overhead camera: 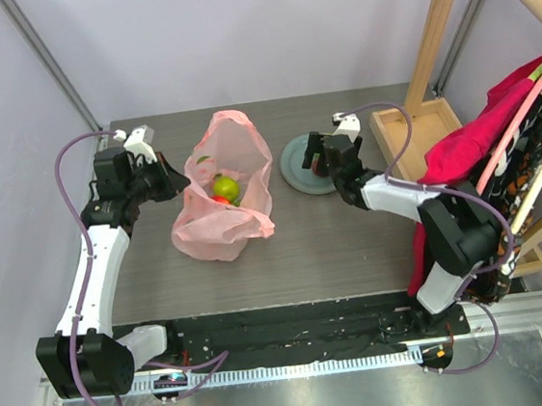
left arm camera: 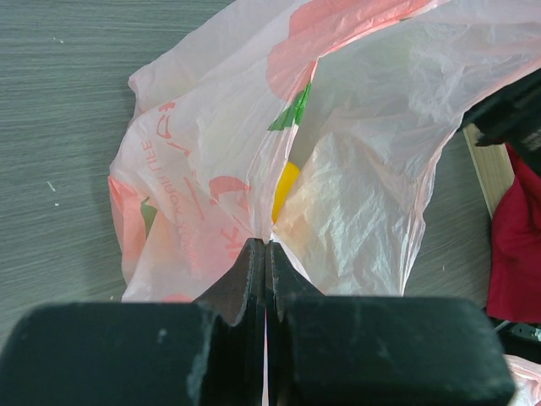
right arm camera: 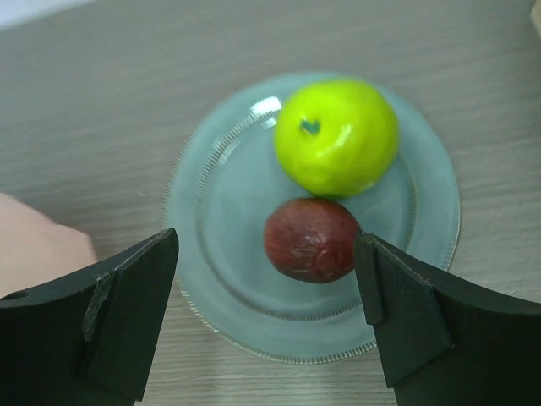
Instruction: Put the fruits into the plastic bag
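The pink plastic bag lies open on the table with a green apple and a bit of red fruit inside. My left gripper is shut on the bag's left rim; a yellow fruit shows through the plastic. My right gripper is open above the grey plate, its fingers either side of a dark purple plum. A green apple sits on the plate just beyond the plum. The plate is partly hidden by the gripper in the top view.
A wooden frame with a shallow wooden tray stands at the back right. A red cloth and patterned fabric hang from a rail on the right. Grey walls close the back and left.
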You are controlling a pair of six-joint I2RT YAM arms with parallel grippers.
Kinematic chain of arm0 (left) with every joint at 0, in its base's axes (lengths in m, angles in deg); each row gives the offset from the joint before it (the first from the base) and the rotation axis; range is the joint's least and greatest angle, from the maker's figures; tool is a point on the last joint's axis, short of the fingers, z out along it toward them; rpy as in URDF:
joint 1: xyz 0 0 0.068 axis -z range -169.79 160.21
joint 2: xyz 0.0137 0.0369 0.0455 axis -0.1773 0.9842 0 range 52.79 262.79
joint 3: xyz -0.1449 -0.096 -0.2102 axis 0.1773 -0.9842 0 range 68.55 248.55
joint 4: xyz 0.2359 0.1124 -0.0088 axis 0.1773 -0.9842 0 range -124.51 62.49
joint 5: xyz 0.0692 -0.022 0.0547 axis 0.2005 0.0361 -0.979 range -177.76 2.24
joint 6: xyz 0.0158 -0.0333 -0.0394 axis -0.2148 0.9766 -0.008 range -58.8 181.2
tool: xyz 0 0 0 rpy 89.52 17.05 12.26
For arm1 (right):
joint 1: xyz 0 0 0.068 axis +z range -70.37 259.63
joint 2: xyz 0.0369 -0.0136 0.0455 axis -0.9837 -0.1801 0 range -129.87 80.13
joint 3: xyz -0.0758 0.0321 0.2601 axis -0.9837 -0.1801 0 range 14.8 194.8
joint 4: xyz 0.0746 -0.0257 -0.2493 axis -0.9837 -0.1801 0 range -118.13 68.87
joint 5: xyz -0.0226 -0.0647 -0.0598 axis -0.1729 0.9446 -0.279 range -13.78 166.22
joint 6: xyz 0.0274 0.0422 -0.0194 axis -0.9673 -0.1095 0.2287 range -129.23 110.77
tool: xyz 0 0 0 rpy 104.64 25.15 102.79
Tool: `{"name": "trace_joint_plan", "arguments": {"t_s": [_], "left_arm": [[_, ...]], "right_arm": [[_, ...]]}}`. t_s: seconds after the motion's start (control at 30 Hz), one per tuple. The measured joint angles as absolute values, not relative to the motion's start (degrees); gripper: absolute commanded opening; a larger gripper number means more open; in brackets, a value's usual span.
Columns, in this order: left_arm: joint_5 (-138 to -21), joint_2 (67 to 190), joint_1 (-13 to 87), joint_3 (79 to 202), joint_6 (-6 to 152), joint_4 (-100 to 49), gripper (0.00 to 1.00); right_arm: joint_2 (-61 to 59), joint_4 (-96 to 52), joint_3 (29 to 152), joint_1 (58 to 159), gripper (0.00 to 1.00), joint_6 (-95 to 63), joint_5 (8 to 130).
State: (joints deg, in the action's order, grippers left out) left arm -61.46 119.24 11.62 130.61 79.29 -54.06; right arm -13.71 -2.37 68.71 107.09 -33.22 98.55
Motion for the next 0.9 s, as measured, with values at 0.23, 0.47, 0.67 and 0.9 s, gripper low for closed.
{"name": "trace_joint_plan", "arguments": {"t_s": [0.23, 0.47, 0.67, 0.9], "left_arm": [[-61.66, 119.24, 11.62, 130.61, 79.27, -54.08, 0.0], [-61.63, 119.24, 11.62, 130.61, 79.27, -54.1, 0.0], [-61.66, 119.24, 11.62, 130.61, 79.27, -54.1, 0.0], [-61.63, 119.24, 11.62, 130.61, 79.27, -54.13, 0.0]], "right_arm": [[-22.89, -7.0, 74.44, 106.39, 0.94, -34.99, 99.99], [-26.54, -8.86, 78.18, 106.39, 0.94, -35.07, 102.09], [-27.66, -10.52, 78.29, 106.39, 0.93, -34.85, 104.93], [-29.93, -10.98, 78.96, 106.39, 0.75, -33.76, 106.61]]}}
